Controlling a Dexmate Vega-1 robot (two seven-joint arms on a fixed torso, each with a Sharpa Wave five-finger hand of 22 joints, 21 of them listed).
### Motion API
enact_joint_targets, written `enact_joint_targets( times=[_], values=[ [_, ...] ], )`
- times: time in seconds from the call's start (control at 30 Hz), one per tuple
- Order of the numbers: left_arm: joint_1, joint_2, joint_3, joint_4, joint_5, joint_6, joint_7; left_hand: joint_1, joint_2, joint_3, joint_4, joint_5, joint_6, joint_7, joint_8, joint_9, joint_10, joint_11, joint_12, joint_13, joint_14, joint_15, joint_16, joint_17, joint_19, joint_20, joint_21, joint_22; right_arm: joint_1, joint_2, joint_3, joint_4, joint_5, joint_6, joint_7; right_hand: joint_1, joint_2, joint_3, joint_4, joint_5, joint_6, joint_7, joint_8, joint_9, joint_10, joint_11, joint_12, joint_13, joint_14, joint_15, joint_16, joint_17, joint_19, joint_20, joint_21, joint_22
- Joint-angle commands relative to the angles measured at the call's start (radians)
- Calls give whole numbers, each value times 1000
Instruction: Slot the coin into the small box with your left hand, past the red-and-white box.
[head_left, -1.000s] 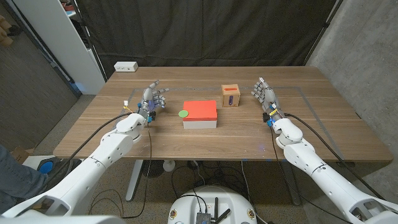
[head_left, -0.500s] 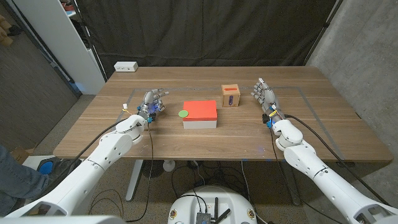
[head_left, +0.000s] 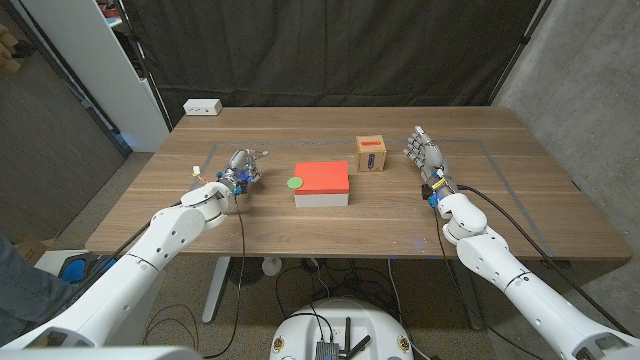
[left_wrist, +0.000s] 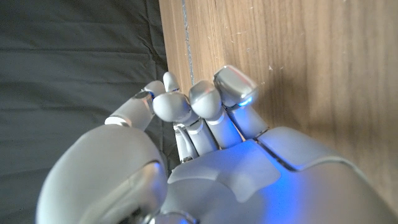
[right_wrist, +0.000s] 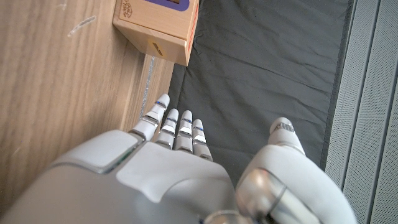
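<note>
Where it touches red-and-white box (head_left: 322, 183), coin (head_left: 294, 182): small green disc.

coin (head_left: 294, 182) on top of flat box's (head_left: 322, 183) left side, small box (head_left: 372, 154) behind it to the right

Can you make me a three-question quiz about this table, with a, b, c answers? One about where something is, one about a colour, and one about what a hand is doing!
1. Where is the round green coin?
a) on the flat red-and-white box
b) on the small wooden box
c) in a hand

2. What colour is the coin?
a) blue
b) green
c) yellow

3. What is the right hand doing?
a) holding the coin
b) gripping a box
c) holding nothing, fingers apart

Answers: 1a, it lies on top at that box's left edge; 2b, plainly green; 3c, it stands open beside the wooden box.
</note>
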Motion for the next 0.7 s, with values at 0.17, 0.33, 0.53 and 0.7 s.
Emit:
enact_joint_targets(
  times=[0.17,0.33,0.53,0.7],
  values=[
    [-38,75,-15,-89,-122,213,126,43,-28,-53,15,-3,-67,-20,25,47,4,-2,39,-18,4,-2,31,-39,-7,-9,-16,-3,-33,-17,4,-47,-10,-5,-18,2,12,3,-9,6,13,5,8,3,9,0,5,-3,8,4,10,-1,11,2,-4,3],
    [-61,86,-19,-89,-176,269,143,35,-34,-73,21,-3,-123,-13,27,65,1,-4,55,-23,5,-3,44,-48,-13,-9,-22,-2,-38,-20,8,-54,-9,0,-17,2,13,3,-9,6,15,5,8,3,14,2,6,-5,11,4,11,-2,11,3,-6,3],
    [-82,112,-24,-78,-252,326,110,31,-36,-79,21,-1,-163,-12,28,77,-4,-5,63,-25,8,-3,56,-49,-18,-9,-27,-2,-35,-35,12,-67,-15,-14,-18,3,14,3,-10,6,17,5,8,3,14,0,5,-7,9,5,10,-4,11,4,-10,3],
    [-75,135,-32,-101,-303,360,136,22,-38,-83,24,0,-175,-13,37,86,-6,-5,65,-30,1,-4,55,-55,-21,-9,-31,-3,-37,-52,23,-75,-6,-20,-6,3,15,4,-11,7,18,5,8,3,13,1,4,-9,9,6,9,-5,11,4,-12,3]
  ],
)
